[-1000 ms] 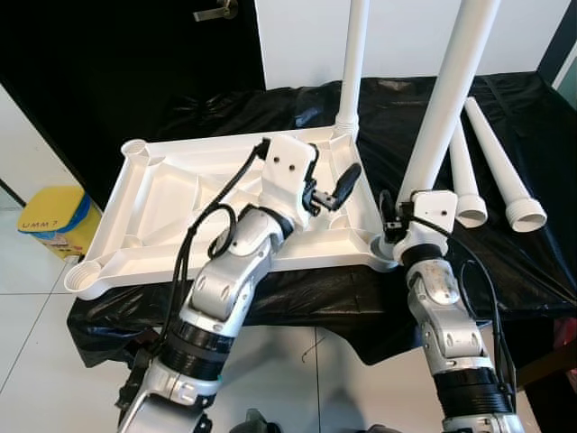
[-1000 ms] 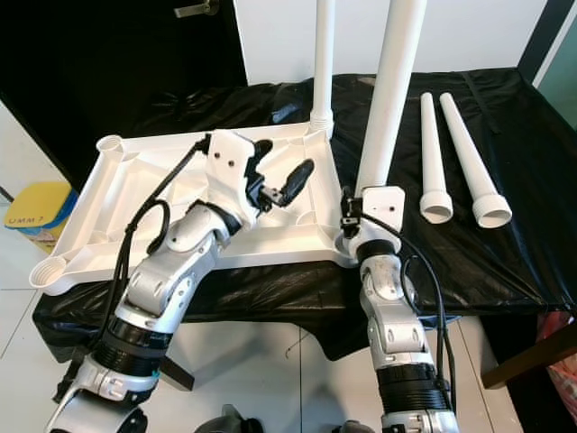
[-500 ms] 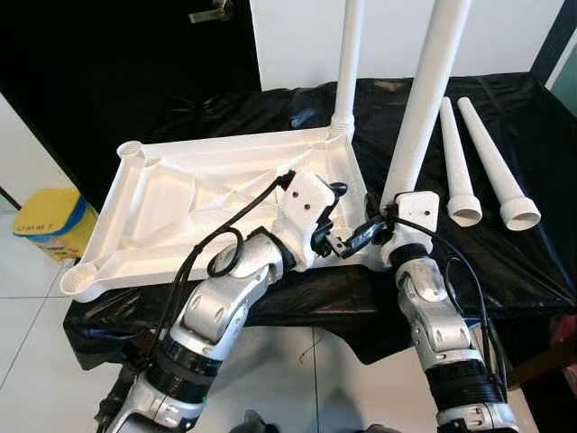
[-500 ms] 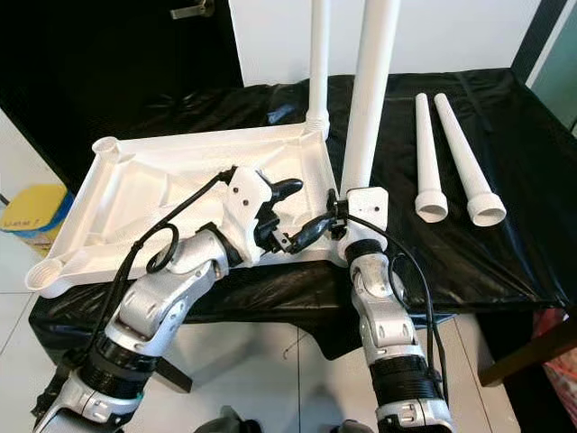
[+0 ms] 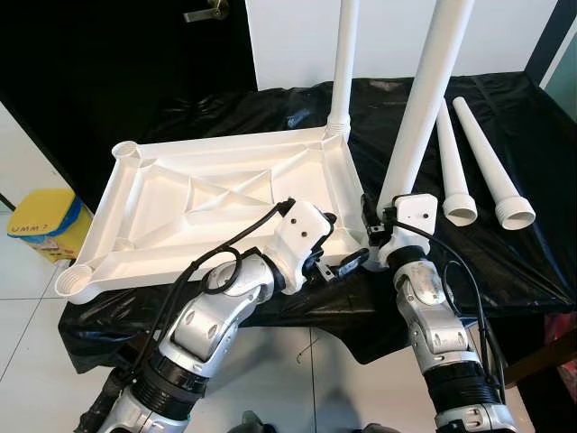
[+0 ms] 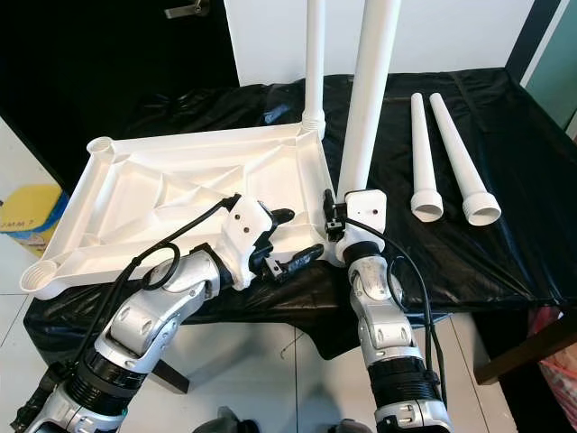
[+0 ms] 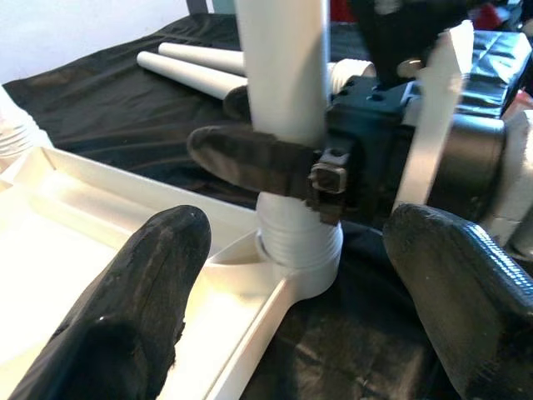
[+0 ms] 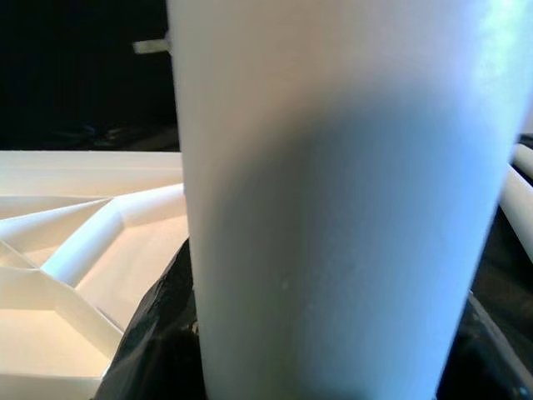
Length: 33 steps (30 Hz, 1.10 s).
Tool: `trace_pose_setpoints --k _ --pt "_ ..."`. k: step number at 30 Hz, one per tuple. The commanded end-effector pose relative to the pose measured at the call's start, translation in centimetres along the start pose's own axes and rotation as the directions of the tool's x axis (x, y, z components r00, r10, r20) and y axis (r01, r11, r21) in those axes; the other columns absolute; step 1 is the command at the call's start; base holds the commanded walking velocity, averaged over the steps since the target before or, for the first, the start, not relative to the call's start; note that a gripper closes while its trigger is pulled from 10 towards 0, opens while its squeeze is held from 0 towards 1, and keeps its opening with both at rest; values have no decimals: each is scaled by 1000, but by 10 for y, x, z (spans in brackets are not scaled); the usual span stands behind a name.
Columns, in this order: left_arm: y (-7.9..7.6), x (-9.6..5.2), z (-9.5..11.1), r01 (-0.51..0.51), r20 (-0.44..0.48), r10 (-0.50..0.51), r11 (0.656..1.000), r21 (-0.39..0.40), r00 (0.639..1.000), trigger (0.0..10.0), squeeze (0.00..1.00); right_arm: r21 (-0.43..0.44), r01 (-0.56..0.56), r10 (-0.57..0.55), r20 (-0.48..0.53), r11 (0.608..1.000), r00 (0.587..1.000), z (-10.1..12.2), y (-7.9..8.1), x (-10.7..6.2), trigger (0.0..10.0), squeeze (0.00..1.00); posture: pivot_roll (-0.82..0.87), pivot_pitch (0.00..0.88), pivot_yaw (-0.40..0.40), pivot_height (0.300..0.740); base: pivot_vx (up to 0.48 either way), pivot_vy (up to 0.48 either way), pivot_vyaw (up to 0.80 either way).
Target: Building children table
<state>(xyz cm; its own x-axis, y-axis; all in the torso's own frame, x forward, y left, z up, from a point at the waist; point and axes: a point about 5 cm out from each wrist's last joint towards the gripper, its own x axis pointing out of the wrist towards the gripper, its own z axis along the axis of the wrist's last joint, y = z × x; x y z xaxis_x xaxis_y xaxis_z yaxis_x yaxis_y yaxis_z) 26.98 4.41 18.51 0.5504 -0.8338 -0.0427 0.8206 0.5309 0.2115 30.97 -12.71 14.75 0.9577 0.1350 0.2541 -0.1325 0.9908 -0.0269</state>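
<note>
Two legs stand upright in the corner sockets of the upside-down tabletop point(image 5: 198, 203): a thin-looking far leg point(image 5: 342, 63) at the back corner, upper middle of the frame, and a near leg point(image 5: 422, 99) at the front corner, centre right. Tabletop is a white ribbed tray shape lying underside up on the black-covered table point(image 5: 297, 108), filling the left-centre of the head views. Two more loose legs point(image 5: 473, 162) lie side by side on the black cover at upper right, wide ends toward the camera, well apart from the tabletop.

Right gripper point(image 5: 386, 236) is clamped around the base of the near leg just above its socket; the left wrist view shows one black finger point(image 7: 250, 158) wrapped across the leg above the threaded collar. Right wrist view is mostly the white leg up close, dark finger edges either side.

Left gripper point(image 5: 335, 264) sits at the tabletop's front edge just beside that same socket, fingers apart, holding nothing; its two black pads point(image 7: 125, 317) straddle the view toward the leg base.

Two empty sockets remain on the tabletop's left side, one at upper left point(image 5: 125, 150), one at lower left point(image 5: 72, 281). Yellow bin point(image 5: 41, 221) on the floor at far left edge.

Progress judgement: about half done. Two legs mounted, the near one probably being seated or tightened now; two legs left to fit, then flipping the table upright.
</note>
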Motion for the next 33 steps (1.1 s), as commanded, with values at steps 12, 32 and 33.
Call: trace_pose_setpoints --k 12,32,33 --pt "-3 -5 0 74 -31 -73 997 19 997 10000 0 18 1 0 -105 1000 994 -31 -3 -10 10000 0 -11 80 55 740 0 0 0" --pt "-1 -7 2 77 -39 -76 997 30 996 10000 0 -25 -80 78 -59 996 995 -36 5 -13 10000 0 3 77 59 740 0 0 0" --pt "-1 -7 2 77 -39 -76 997 30 996 10000 0 -25 -80 78 -59 996 995 -36 5 -13 10000 0 3 77 59 740 0 0 0"
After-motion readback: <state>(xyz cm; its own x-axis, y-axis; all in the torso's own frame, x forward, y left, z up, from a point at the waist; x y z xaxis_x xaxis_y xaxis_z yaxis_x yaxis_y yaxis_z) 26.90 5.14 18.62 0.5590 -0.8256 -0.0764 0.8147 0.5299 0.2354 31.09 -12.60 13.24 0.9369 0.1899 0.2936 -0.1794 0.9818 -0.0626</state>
